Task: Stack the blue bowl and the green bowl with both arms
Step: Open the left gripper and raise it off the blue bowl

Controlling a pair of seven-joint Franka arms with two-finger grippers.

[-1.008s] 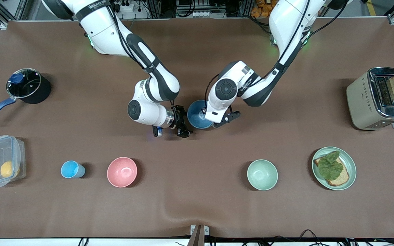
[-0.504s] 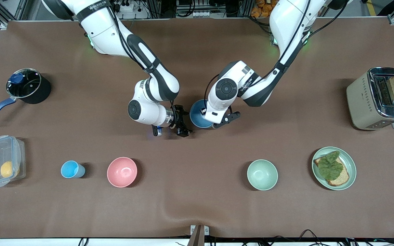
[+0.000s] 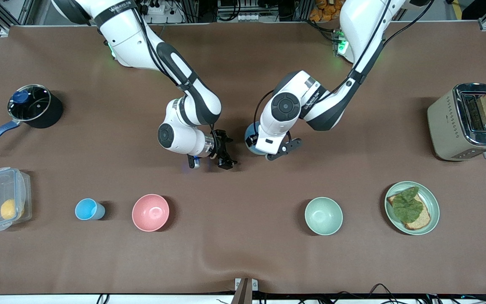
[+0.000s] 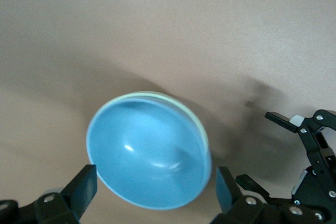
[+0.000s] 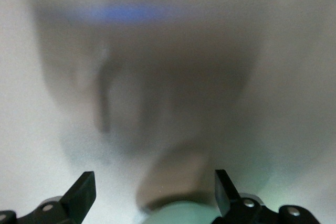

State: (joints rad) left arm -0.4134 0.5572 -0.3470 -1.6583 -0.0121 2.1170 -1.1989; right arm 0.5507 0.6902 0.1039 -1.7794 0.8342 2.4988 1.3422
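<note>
Left gripper (image 4: pixel 152 195) jaws sprang wide, releasing blue bowl (image 4: pixel 148 152).

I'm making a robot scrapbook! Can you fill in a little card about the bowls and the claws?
blue bowl: nested in the green bowl, mid-table
green bowl: under the blue one, only its rim shows
left claw: open, over the stack
right claw: open, empty, beside the stack
stacking: looks done
</note>
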